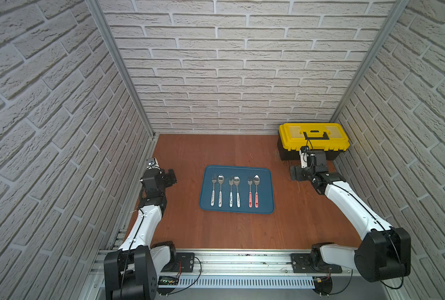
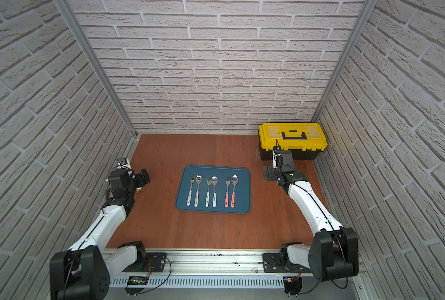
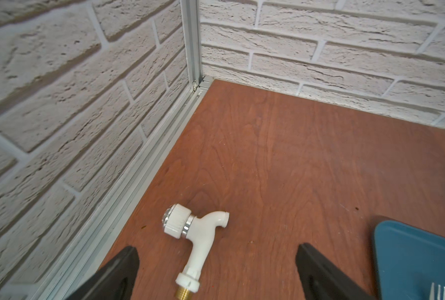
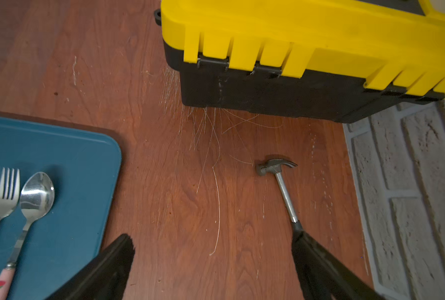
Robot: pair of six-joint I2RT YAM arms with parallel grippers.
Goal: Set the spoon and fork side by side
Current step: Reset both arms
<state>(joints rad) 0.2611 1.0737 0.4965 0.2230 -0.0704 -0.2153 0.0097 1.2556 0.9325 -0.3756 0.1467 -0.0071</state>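
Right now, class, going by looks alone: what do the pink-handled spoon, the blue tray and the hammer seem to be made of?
Pink-handled spoon: polished metal bowl, mirror-like reflections; handle perhaps glossy plastic or ceramic, with a printed red pattern.
Blue tray: probably matte plastic, from its even colour and rounded moulded rim.
Hammer: metal, a dull grey head on a shiny silver shaft.

2 arms extended forward, 2 claws empty.
Left arm bent at elbow, reaching away from its base; left claw jaws spread wide, gripping nothing. Right arm posed likewise on opposite side; right claw jaws spread wide, gripping nothing.
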